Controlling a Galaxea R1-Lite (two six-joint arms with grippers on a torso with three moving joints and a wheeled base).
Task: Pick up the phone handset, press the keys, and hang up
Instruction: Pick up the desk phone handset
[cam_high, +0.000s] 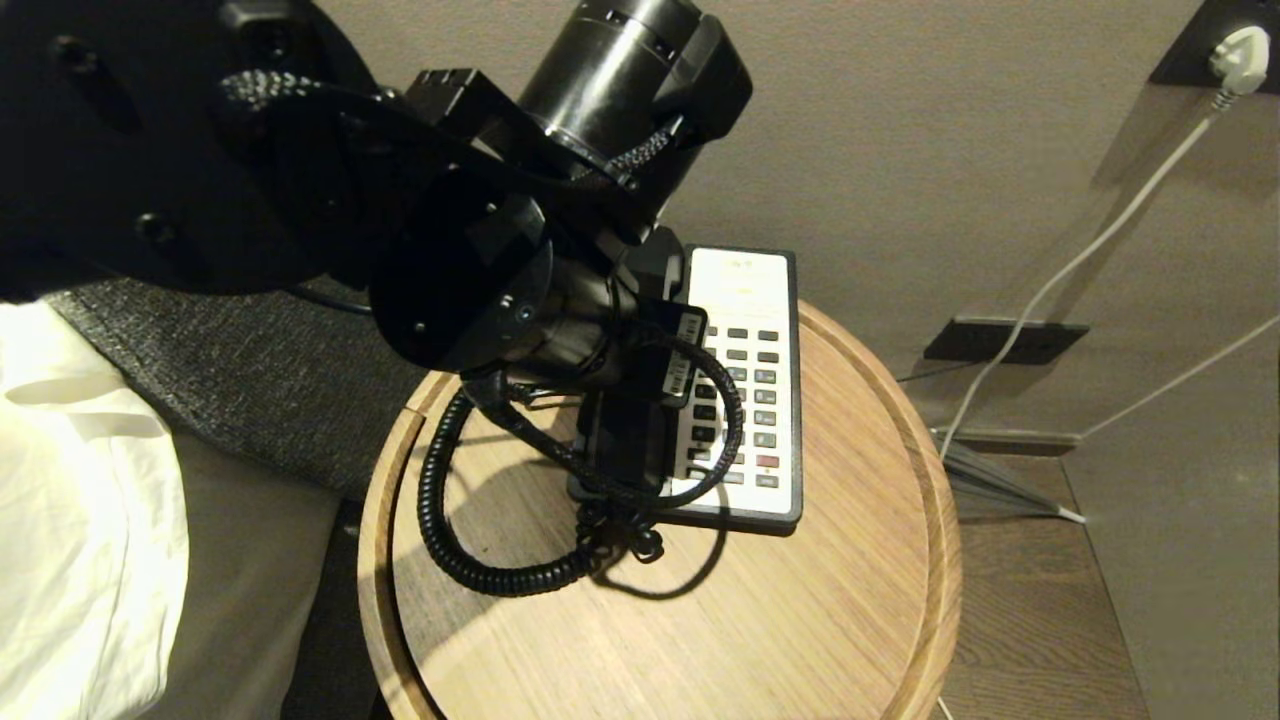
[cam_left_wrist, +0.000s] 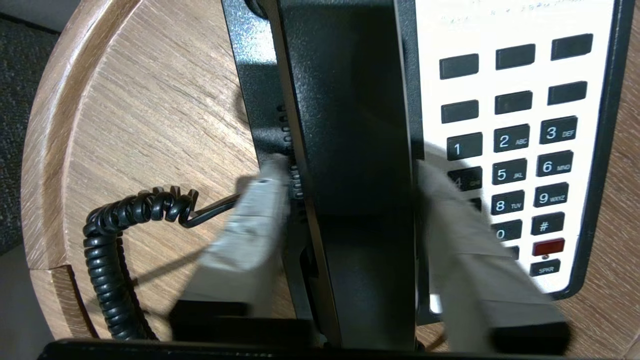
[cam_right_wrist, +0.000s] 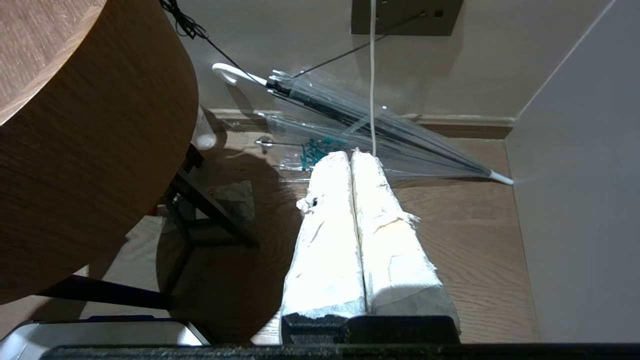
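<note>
The phone handset (cam_left_wrist: 350, 150) lies in its cradle on the left side of the black-and-cream phone base (cam_high: 760, 400), mostly hidden under my left arm in the head view. My left gripper (cam_left_wrist: 350, 167) straddles its middle, the grey fingers (cam_left_wrist: 250, 235) pressed against both long sides. The keys (cam_left_wrist: 510, 172) lie bare beside it. A black coiled cord (cam_high: 450, 540) loops over the round wooden table (cam_high: 700, 620). My right gripper (cam_right_wrist: 351, 155) hangs shut beside the table, above the floor, holding nothing.
A bed with white linen (cam_high: 80, 500) borders the table on the left. A clear folded umbrella (cam_right_wrist: 360, 125) lies on the wooden floor by the wall. A white cable (cam_high: 1060, 280) runs down from a wall plug (cam_high: 1238, 55).
</note>
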